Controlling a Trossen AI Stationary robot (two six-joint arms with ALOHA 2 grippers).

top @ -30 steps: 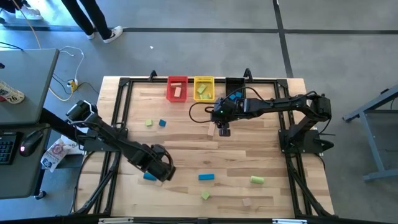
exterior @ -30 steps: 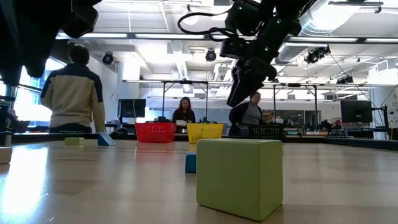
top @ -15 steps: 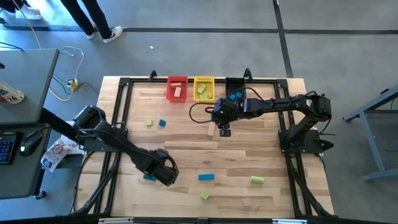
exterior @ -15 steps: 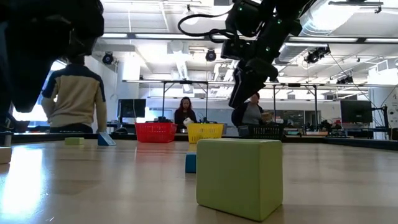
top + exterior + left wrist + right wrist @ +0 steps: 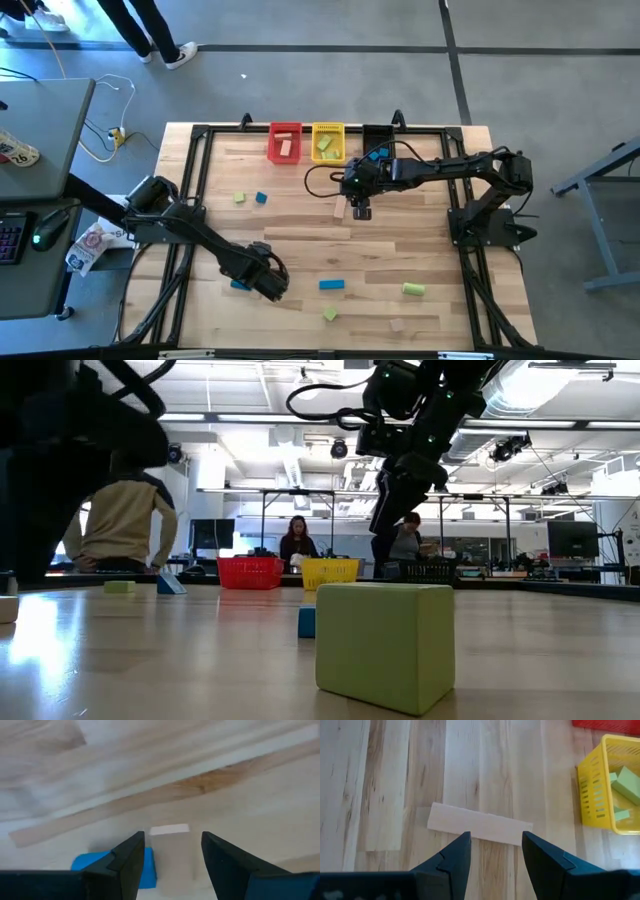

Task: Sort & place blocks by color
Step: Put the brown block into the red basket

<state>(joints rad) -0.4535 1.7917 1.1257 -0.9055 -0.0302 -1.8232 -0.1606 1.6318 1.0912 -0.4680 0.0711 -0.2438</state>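
Note:
My left gripper [image 5: 268,282] points down, open, low over the table's near left. In the left wrist view a pale wood block [image 5: 170,851] lies flat between its fingertips [image 5: 172,837], and a blue block [image 5: 114,866] lies just beside one finger. My right gripper [image 5: 358,210] hangs open above the table's middle, over a pale wood bar [image 5: 479,828] that lies flat on the table. Loose blocks lie around: green [image 5: 240,198], blue [image 5: 261,198], a blue bar [image 5: 331,284], green [image 5: 413,289].
Red [image 5: 284,143], yellow [image 5: 328,143] and black [image 5: 378,140] bins stand along the far edge; the yellow one holds green blocks [image 5: 625,780]. A green block [image 5: 385,645] lies near the front edge. People stand beyond the table in the low view.
My left gripper has come down toward the table and a little toward the near edge, staying open. My right gripper has kept still.

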